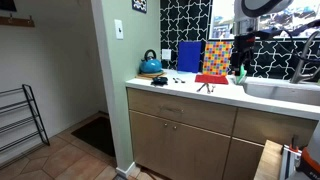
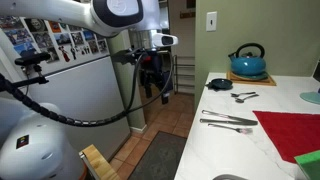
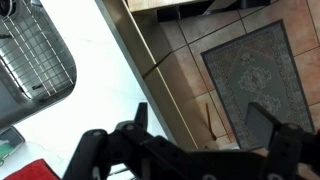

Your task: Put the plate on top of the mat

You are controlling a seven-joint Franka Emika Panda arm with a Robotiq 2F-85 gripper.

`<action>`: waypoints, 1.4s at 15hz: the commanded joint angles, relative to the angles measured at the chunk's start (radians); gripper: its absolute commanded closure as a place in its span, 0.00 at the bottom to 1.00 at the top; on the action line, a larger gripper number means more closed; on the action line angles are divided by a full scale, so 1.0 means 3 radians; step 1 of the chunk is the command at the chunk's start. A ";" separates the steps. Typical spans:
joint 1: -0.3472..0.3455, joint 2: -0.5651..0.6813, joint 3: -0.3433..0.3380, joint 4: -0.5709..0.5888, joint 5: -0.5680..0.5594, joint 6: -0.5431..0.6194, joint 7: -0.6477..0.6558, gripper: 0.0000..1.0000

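Wrist view | jaws spread wide, empty, off counter (image 3: 100,90) | mat (image 3: 28,170) on it

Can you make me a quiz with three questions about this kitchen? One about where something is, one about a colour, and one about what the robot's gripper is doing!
1. Where is the kettle?
A) on a chair
B) on the counter
C) on a bed

2. What colour is the flat mat?
A) red
B) white
C) yellow

3. How is the gripper?
A) shut on a cup
B) shut on the kettle
C) open and empty

Answers:
1 B, the kettle stands on the counter in both exterior views.
2 A, the mat lying on the counter is red.
3 C, in the wrist view the gripper's fingers are apart with nothing held between them.
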 commanded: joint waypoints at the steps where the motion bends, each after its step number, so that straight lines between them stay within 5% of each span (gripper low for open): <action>1: 0.0051 -0.0002 -0.0038 0.0008 -0.0024 -0.0015 0.0026 0.00; 11: 0.0051 -0.0002 -0.0038 0.0008 -0.0024 -0.0015 0.0026 0.00; 21: 0.0159 0.0894 -0.0330 0.1300 0.1527 -0.0071 0.0489 0.00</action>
